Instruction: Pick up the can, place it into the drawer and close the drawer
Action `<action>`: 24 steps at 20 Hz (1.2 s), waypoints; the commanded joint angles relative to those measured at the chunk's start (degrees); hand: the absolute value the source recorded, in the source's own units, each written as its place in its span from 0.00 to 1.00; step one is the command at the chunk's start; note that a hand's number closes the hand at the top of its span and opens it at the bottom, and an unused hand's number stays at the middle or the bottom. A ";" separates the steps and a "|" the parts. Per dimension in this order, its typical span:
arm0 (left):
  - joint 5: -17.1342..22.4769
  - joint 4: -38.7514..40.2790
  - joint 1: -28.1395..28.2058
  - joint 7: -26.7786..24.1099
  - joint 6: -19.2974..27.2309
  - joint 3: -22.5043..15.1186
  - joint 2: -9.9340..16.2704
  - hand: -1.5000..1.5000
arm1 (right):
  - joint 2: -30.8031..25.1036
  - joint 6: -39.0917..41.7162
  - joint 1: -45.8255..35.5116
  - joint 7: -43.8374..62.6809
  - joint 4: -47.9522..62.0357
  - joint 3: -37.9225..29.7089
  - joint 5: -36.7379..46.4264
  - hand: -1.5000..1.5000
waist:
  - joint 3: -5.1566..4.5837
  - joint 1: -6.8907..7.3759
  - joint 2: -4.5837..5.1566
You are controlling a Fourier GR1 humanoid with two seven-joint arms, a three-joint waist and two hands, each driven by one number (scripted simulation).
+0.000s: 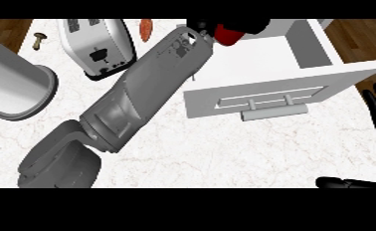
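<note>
The left hand [202, 27] reaches across to the open drawer [249, 63], fingers curled round the red can [229, 35] at its back left corner. Released while over the rim, the can could tip outside — a judgement only. The right hand [345, 182] rests at the lower edge; its fingers cannot be made out. A toaster [99, 46] stands on the white marble counter [220, 150] — wood floor beyond.
</note>
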 commanded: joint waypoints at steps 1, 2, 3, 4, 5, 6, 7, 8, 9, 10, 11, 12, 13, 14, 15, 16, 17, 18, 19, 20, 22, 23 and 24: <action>0.89 1.04 0.23 -1.03 2.36 -1.46 -0.01 0.00 | -0.56 0.14 -1.22 0.51 0.12 0.23 -0.05 0.00 | 0.01 -0.60 0.29; 1.78 0.98 0.53 -0.97 1.95 -1.14 -0.01 0.00 | -0.05 -0.69 -2.02 1.96 -0.29 1.21 0.58 0.00 | -0.02 -0.77 0.44; 2.18 2.48 -0.21 -1.09 0.95 -0.01 -0.01 0.00 | -0.67 -0.09 -1.68 1.30 -0.98 0.88 0.56 0.00 | -0.03 -0.06 0.26; 2.39 0.14 0.52 -0.17 2.07 -2.09 -0.01 0.00 | 1.31 -1.27 -1.54 -0.99 1.49 2.57 3.44 0.00 | 0.01 -0.11 0.21; 2.23 2.02 -0.87 -0.10 3.17 -1.62 -0.01 0.00 | 0.95 -1.32 -2.86 0.50 0.64 2.61 2.32 0.00 | 0.00 -0.21 0.30; 2.26 0.71 2.79 -2.83 4.69 -2.42 -0.01 0.00 | -1.17 1.46 0.42 -1.28 0.87 -1.44 -1.74 0.00 | 0.04 -0.64 0.04; 2.85 1.84 1.45 -2.85 3.14 -1.38 -0.01 0.00 | -1.17 1.05 0.21 -1.48 1.30 -1.53 -0.93 0.00 | 0.01 -0.22 0.13; 3.23 0.83 3.07 -3.15 4.95 -2.20 -0.01 0.00 | 0.37 0.91 2.25 -0.01 -2.24 0.82 -0.35 0.00 | -0.03 -0.79 -0.02; 3.69 -0.09 1.76 -2.01 6.21 -2.86 -0.01 0.00 | 0.62 -0.10 -0.72 -0.37 0.47 1.56 0.92 0.00 | 0.00 -0.93 0.27; 3.67 1.23 1.21 -2.08 5.33 -2.77 -0.01 0.00 | 0.25 1.35 1.38 -0.59 -1.21 1.28 -0.47 0.00 | 0.01 -1.45 0.26; 4.23 0.81 1.50 -2.89 5.98 -2.32 -0.01 0.00 | 0.18 0.78 0.88 -0.82 -1.18 0.90 0.08 0.00 | -0.02 -0.59 0.11; 4.15 0.80 1.71 -2.78 6.10 -3.26 -0.01 0.00 | -0.70 0.53 -0.10 -0.98 -0.09 -0.19 0.39 0.00 | 0.00 -0.72 0.23; 5.24 1.11 2.24 -4.68 5.58 -1.42 -0.01 0.00 | -0.90 0.68 0.11 -2.07 -0.34 -0.61 0.59 0.00 | -0.03 -0.38 0.28; 5.82 1.06 0.00 -2.10 6.44 -1.60 -0.01 0.00 | -1.66 1.35 0.29 -2.88 -1.07 -0.22 1.72 0.00 | 0.00 -1.20 0.29; 6.07 0.51 1.16 -3.44 5.64 -1.57 -0.01 0.00 | -2.39 0.67 0.07 -3.00 -1.56 -0.22 4.38 0.00 | -0.06 0.04 0.07; 7.06 -0.37 0.93 -3.11 7.17 -1.27 -0.01 0.00 | -2.62 -0.05 -1.95 -3.53 -1.29 0.52 6.22 0.00 | -0.05 -0.40 0.30; 6.84 0.31 1.42 -3.69 5.38 -1.65 -0.01 0.00 | -3.34 1.03 0.53 -5.43 -3.57 0.77 7.99 0.00 | -0.06 -0.63 0.17; 7.46 0.19 1.43 -3.33 5.37 -1.37 -0.01 0.00 | -3.12 0.01 -0.15 -4.76 -5.38 1.86 10.03 0.00 | -0.10 -0.03 0.01; 7.76 -0.60 2.95 -4.89 6.38 -1.78 -0.01 0.00 | -4.37 1.31 0.76 -7.13 -4.09 1.52 11.19 0.00 | -0.05 -0.59 0.21; 8.52 -1.96 1.36 -2.14 8.69 -2.64 -0.01 0.00 | -5.14 0.53 -1.89 -5.51 -3.96 2.39 13.04 0.00 | -0.05 -0.57 0.12; 9.72 -0.07 1.29 -4.92 4.96 0.38 -0.01 0.00 | -5.06 1.10 0.92 -6.54 -6.47 2.74 13.92 0.00 | -0.11 0.79 -0.19; 10.28 -0.57 1.21 -4.97 5.10 0.28 -0.01 0.00 | -6.11 0.87 -1.49 -4.35 -7.07 3.57 15.38 0.00 | -0.14 0.89 -0.07; 10.54 -1.72 0.94 -4.29 6.75 -0.57 -0.01 0.00 | -6.86 1.56 -0.77 -7.71 -6.02 3.21 16.38 0.00 | -0.07 0.90 -0.27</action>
